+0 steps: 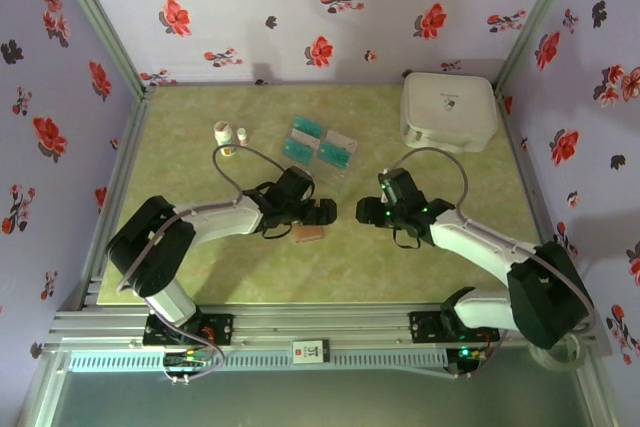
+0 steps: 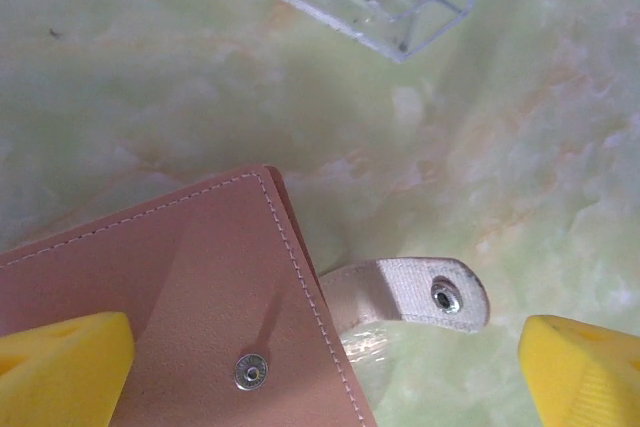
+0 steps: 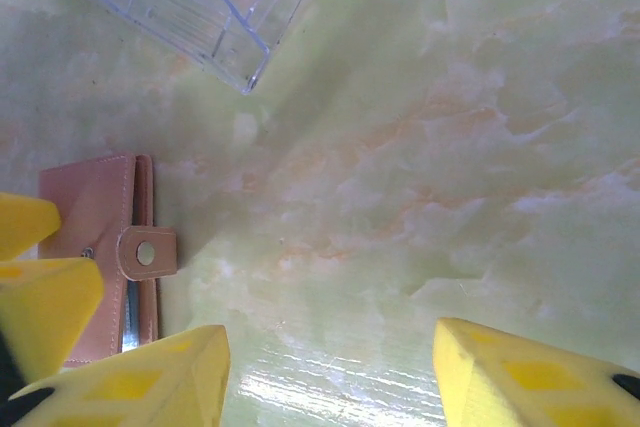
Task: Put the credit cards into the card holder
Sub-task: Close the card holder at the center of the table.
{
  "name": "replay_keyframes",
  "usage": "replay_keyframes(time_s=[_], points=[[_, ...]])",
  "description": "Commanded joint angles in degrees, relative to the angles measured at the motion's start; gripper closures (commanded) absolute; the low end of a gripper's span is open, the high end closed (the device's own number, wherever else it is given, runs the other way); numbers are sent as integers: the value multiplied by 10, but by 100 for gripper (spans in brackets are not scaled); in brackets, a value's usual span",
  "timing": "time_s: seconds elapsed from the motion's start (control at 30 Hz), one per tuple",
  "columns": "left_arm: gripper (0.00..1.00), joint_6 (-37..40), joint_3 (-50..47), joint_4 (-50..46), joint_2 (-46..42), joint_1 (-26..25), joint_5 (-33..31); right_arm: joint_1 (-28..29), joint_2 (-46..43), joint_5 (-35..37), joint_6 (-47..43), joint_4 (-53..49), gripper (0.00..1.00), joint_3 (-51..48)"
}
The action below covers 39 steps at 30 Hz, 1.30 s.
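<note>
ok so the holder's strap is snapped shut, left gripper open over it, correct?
Not quite. The strap is undone: the left wrist view shows its snap sticking out past the holder's edge, apart from the stud on the face. The left gripper is open over it, as you said.

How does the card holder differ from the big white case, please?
The card holder is reddish-brown; the white case is white. The holder is small and flat, while the case is far larger and bulkier. The holder lies at the near middle of the table, and the case sits in the far right corner. Both are roughly rectangular and rest on the table.
</note>
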Motion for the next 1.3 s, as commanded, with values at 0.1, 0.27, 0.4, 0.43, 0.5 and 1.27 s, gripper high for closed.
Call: replay_keyframes(time_s=[0.1,0.27,0.4,0.43,0.5,1.27], points=[[0,6,33,-97,0,-4,-58,-4,-23,-8,9,-9,44,-6],[0,25,69,-136,-20,11,-61,-4,-32,-51,13,4,45,-2],[0,44,100,-164,-35,36,-50,14,-32,-78,23,24,49,16],[0,48,106,-170,-39,42,-48,26,-32,-74,23,22,50,24],[0,54,113,-183,-49,58,-49,59,-25,-57,22,13,52,52],[0,96,33,-251,-181,274,-28,220,251,-36,-9,20,94,250]])
